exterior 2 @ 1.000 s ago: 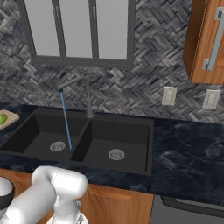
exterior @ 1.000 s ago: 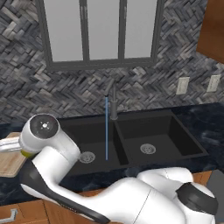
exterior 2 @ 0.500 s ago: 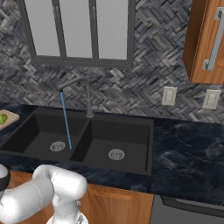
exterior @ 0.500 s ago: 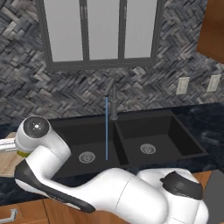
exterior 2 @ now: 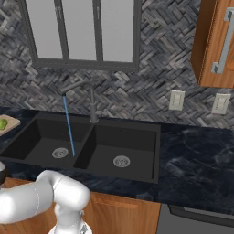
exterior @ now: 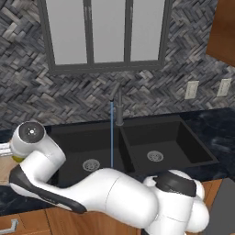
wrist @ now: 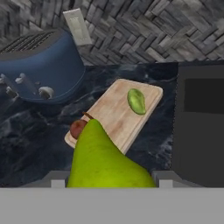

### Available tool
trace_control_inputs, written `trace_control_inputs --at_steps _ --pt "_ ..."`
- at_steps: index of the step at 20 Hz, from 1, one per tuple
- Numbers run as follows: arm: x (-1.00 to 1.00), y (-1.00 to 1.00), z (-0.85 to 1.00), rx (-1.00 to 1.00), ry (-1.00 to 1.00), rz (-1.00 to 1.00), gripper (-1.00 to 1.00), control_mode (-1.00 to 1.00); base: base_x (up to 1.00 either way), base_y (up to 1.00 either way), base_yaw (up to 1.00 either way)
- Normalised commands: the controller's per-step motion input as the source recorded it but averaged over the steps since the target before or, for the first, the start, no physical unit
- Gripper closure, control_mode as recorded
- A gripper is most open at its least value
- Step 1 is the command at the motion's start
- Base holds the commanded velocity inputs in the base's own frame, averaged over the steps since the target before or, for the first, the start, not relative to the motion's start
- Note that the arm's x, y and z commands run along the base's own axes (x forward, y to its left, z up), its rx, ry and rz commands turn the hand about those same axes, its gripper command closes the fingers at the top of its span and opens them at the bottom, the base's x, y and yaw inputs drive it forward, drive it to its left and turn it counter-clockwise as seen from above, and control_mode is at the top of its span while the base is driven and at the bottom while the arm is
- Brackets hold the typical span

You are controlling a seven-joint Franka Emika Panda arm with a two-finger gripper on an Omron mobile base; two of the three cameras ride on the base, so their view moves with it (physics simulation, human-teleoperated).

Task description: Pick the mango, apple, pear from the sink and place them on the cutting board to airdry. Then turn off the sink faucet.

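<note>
The tool (wrist: 105, 186) is closed on the pear (wrist: 103, 159), a yellow-green fruit held stem-forward above the dark bench (wrist: 35, 131). Beyond it lies the cutting board (wrist: 113, 113), beside a blue toaster (wrist: 39, 65); the green mango (wrist: 136, 101) rests near the board's far corner, the red apple (wrist: 78, 128) at its near edge. The sink (exterior: 151, 137) holds no fruit, and a thin stream of water (exterior: 112, 133) falls from the sink faucet (exterior: 119, 108) into its left basin

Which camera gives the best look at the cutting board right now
The hand view: the cutting board lies whole on the dark counter beside the sink, with the mango and apple on it. The right base view catches just a corner at its left edge; the left base view shows a sliver behind the arm.
</note>
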Motion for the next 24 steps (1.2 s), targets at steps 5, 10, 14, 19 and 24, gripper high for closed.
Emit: trace_control_inputs --at_steps 5,10,14,19,24 --pt "0.25 0.19 -0.18 0.00 0.07 0.00 1.00 -1.00 0.00 0.00 0.00" --pt "0.21 0.18 -0.19 0.00 0.10 0.00 1.00 -1.00 0.00 0.00 0.00" --pt "0.15 0.18 -0.21 0.00 0.08 0.00 1.00 -1.00 0.00 0.00 0.00" --pt "0.10 0.12 -0.24 0.00 0.04 0.00 1.00 -1.00 0.00 0.00 0.00" --pt "0.09 0.01 -0.21 0.00 0.04 0.00 1.00 -1.00 0.00 0.00 0.00"
